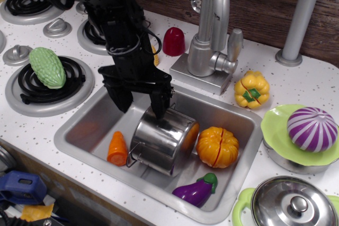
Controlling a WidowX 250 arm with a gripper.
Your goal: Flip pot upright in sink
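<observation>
I see my gripper (141,106) fingers spread open over the tilted pot (161,139) in the sink (79,128), right finger touching it.

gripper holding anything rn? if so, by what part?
Nothing is held. The gripper is open, its jaws spread above the sink; one fingertip is at the upper side of the tipped pot, but the jaws are not closed on it.
</observation>
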